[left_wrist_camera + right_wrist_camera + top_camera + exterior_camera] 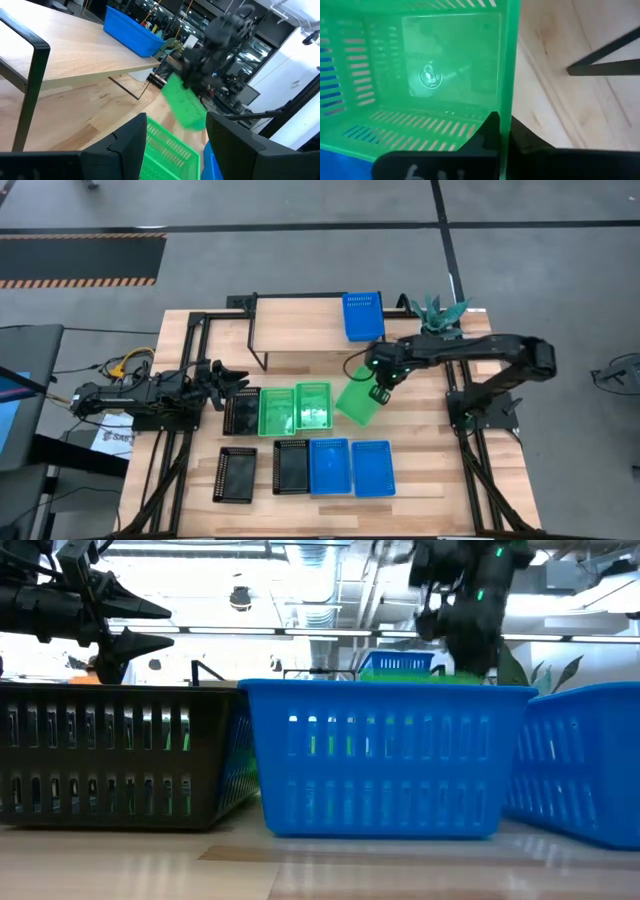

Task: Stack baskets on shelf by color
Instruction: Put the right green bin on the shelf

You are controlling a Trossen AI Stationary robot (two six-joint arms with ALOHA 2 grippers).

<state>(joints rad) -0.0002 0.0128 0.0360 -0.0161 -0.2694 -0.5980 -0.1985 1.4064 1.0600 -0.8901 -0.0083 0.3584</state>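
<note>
Pale plank tabletop (420, 470), grey floor around it.
Right gripper (379, 392) clamps the perforated green basket (358, 400) by its rim at frame centre, tilted, long axis diagonal; left gripper (228, 377) spread open.

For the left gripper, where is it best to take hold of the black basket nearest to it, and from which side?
Probably the rim of the black basket, on the short wall facing the shelf, coming from above. It lies flat and open-topped, and a green basket stands close along one long side. A thin upright wall suits the open left gripper, which hovers just beside that end.
</note>
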